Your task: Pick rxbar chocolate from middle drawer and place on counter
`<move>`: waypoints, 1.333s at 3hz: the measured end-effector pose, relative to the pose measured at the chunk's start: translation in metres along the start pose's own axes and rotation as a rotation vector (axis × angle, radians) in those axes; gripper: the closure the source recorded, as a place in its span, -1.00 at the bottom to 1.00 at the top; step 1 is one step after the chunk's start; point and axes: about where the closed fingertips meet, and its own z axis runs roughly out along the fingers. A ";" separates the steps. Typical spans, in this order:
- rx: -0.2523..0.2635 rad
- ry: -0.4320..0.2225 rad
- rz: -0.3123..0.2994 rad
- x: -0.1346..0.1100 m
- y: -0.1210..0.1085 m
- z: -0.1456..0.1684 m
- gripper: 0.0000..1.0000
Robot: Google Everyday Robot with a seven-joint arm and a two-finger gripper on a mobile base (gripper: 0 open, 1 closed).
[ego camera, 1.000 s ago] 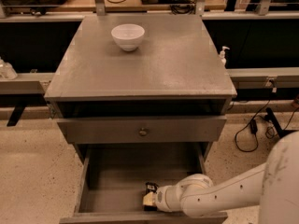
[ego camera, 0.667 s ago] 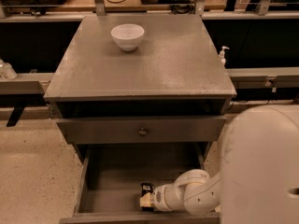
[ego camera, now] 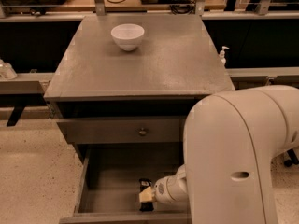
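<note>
Swinging further across, the robot's bulky white arm [ego camera: 233, 157] now hides the right part of the middle drawer [ego camera: 112, 190]. This drawer stands pulled open. One rxbar chocolate [ego camera: 144, 183] is inside it, near the front. One gripper [ego camera: 146, 195] sits inside the drawer, right on the bar; whether it is open or clamped I cannot tell. Above the drawer is one closed drawer [ego camera: 117, 132] with one knob [ego camera: 143, 132]. Higher up, the counter [ego camera: 154, 64] carries one white bowl [ego camera: 127, 35].
</note>
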 end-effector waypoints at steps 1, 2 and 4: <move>0.059 0.026 -0.008 0.006 -0.007 -0.005 1.00; 0.060 0.025 -0.008 0.006 -0.007 -0.005 1.00; 0.229 0.169 -0.173 0.055 -0.046 -0.090 1.00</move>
